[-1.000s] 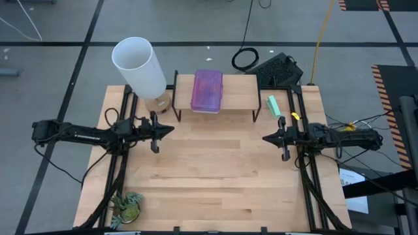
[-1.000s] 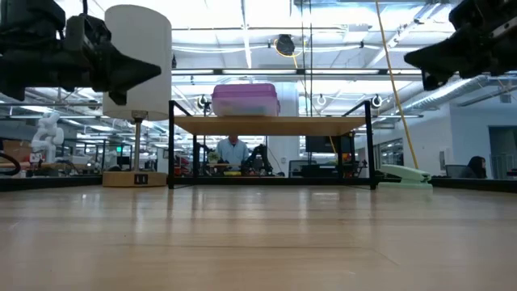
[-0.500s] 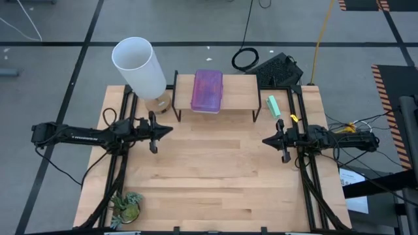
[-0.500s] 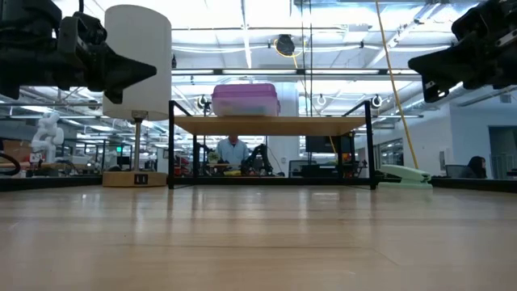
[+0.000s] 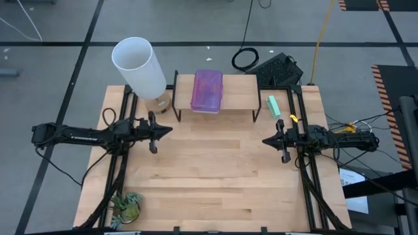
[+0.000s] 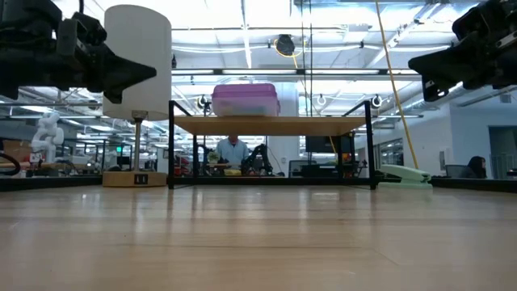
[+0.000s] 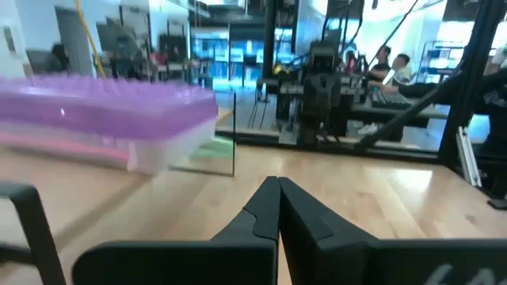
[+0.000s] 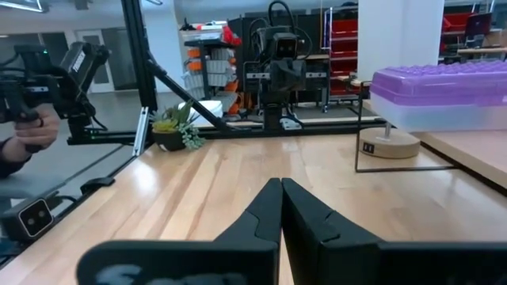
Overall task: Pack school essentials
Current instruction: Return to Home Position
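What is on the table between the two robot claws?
Nothing. In the high view, only bare wooden table lies between the left gripper and the right gripper.

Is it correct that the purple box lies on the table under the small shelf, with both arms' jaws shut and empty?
Not quite: the purple box lies on top of the small shelf, not under it, as the low view shows. The jaws of the left gripper and right gripper are indeed shut and empty.
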You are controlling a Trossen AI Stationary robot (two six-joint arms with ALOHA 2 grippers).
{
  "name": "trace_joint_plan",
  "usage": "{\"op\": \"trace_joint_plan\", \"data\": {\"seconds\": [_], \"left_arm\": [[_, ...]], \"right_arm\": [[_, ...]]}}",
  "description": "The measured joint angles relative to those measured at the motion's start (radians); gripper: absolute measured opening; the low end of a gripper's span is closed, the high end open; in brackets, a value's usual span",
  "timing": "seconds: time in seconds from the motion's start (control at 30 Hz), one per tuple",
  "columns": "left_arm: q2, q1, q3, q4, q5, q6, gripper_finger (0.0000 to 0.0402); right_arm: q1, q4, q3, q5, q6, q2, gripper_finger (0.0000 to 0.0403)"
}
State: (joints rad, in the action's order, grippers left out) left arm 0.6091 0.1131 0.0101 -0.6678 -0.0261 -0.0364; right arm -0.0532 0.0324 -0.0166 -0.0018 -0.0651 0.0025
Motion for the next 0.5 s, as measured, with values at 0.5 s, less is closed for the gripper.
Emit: {"op": "trace_joint_plan", "data": {"seconds": [0.5], "left_arm": [[-0.523, 0.001, 0.000, 0.486, -0.027, 0.042, 0.0003]], "right_arm": [[0.000, -0.008, 0.002, -0.023, -0.028, 0.000, 0.0000]]}}
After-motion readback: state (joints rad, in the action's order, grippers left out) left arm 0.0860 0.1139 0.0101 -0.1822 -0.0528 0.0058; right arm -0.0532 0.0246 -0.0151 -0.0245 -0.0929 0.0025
